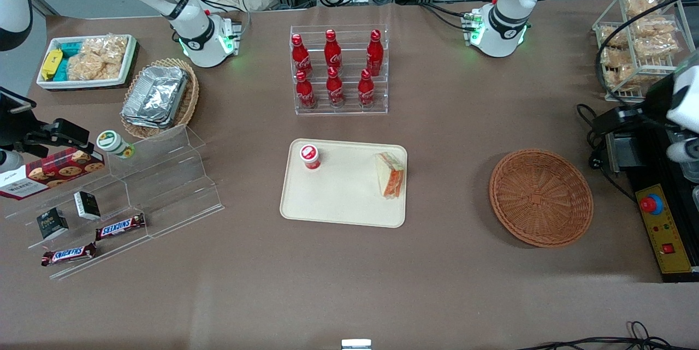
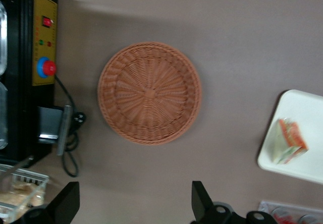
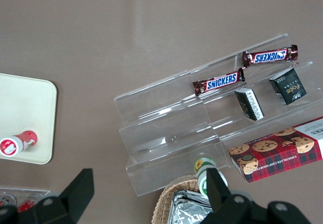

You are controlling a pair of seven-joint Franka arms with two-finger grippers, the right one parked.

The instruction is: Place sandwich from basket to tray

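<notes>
**Resting on the tray: sandwich well apart from an empty pincer**

Lying on the tray (image 1: 338,197), the sandwich (image 1: 391,175) sat against the rim at the end toward the working arm, its orange-red cut edge turned toward the front camera and its long axis running from nearer that camera to farther from it. A small red-capped cup (image 1: 310,156) stood on the same tray, well apart from the wedge. The basket (image 1: 540,196) held nothing; its woven floor showed bare in both the front and left wrist views.

The pincer (image 2: 135,204) hung above the counter (image 1: 349,284) near the basket's rim, its fingers spread wide and gripping nothing. From there the sandwich lay well off sideways, toward the parked arm's end, with the whole basket closer to the pincer than the tray was.

Judged from how things lay, the transfer looked finished: the wedge was inside the tray's rim, clear of the cup, and nothing remained in the basket to fetch. Any coming move probably needed only a clear retreat, not another reach.
</notes>
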